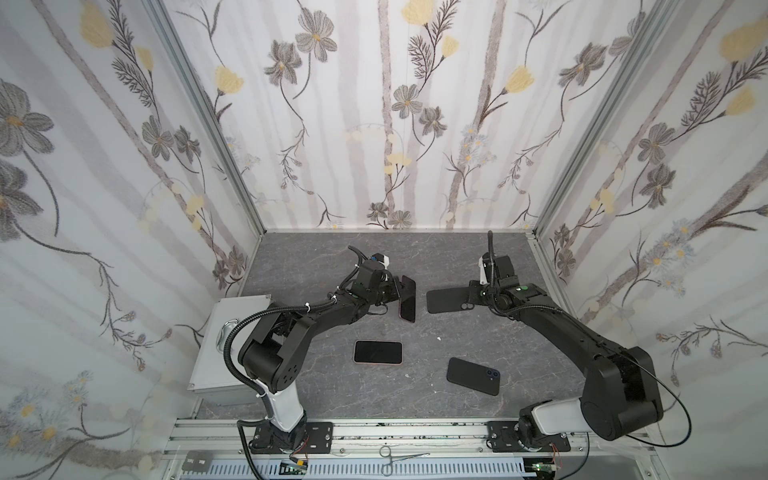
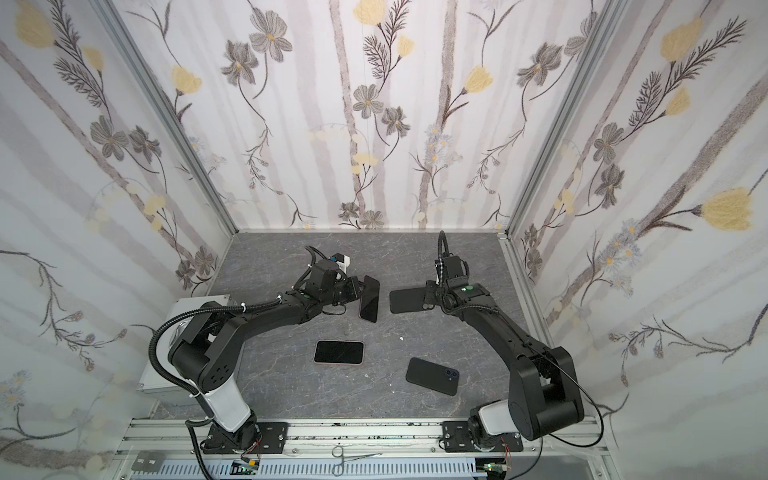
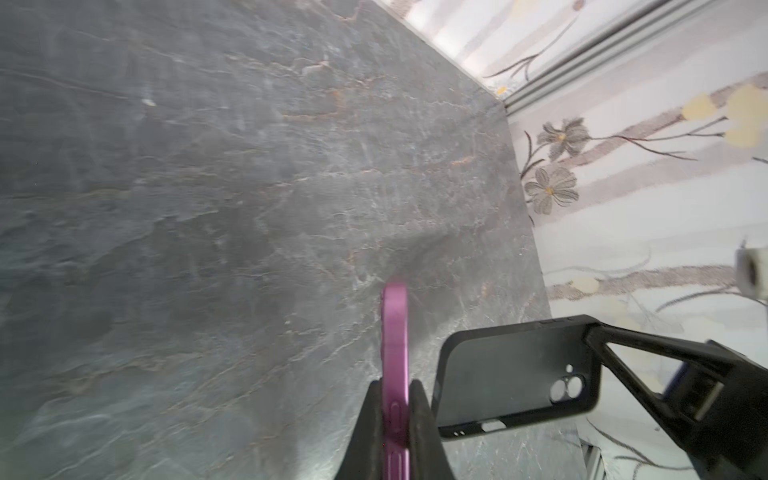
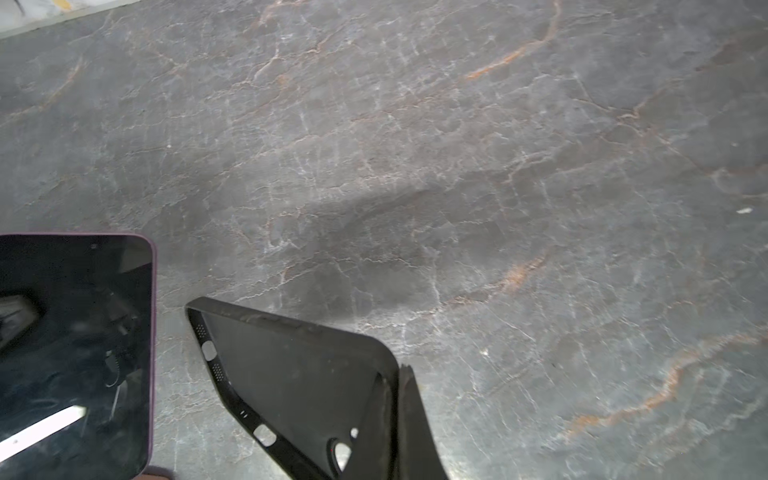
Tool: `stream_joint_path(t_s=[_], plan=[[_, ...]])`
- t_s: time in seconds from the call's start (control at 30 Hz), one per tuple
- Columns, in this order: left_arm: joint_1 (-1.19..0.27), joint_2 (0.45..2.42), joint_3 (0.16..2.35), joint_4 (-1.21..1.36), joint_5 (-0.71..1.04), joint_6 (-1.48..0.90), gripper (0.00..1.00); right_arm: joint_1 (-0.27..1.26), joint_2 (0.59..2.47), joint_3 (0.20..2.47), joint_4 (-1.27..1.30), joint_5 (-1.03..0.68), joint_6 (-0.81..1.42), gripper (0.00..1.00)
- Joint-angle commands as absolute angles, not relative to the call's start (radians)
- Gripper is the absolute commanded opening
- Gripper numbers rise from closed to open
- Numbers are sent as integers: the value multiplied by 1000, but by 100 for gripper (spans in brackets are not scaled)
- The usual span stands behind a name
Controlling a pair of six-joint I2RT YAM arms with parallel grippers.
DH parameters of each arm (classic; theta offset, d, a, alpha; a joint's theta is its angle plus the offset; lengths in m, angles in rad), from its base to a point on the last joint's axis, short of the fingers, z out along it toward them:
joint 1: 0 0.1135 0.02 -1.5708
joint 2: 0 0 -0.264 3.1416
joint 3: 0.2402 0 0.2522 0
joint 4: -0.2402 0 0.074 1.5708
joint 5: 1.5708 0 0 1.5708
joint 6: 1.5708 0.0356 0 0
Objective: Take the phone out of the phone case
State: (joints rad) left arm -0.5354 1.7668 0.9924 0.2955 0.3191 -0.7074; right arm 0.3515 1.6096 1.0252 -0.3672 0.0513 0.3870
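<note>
The phone [image 1: 408, 299], dark-screened with a pink-purple rim, is bare and clamped in the left claw [image 3: 395, 384] above the surface, tilted with its screen towards the case. The empty black case [image 1: 446, 301] hangs just beside it, apart, pinched at its camera-hole end by the right claw [image 1: 471, 296].

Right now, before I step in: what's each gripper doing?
Left gripper: shut on the phone, clamped edge-on.
Right gripper: shut on the empty case, at its camera end.

Two bare phones [image 1: 408, 303] [image 1: 378, 352], one empty case [image 1: 446, 301], one cased phone [image 1: 473, 376], one metal box [image 1: 216, 345]
</note>
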Motion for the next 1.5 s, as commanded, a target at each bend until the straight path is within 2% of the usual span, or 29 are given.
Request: stream_joint_path(t_s=[0.0,0.5,0.9,1.43,1.47], plan=[[-492,1740,961,348,345,-721,0,393,1666,1074,-346,47,436,0],[-288,1651,859,186,432,-582,0,537,1889,1228,-278,37,695,0],[-266,1741,932,96,399,-474,0,588,2004,1314,-278,38,720,0],[-245,1798,951,74,344,-443,0,622,2124,1414,-326,86,730,0],[-245,1802,953,73,342,-442,3,623,2130,1417,-327,85,732,0]])
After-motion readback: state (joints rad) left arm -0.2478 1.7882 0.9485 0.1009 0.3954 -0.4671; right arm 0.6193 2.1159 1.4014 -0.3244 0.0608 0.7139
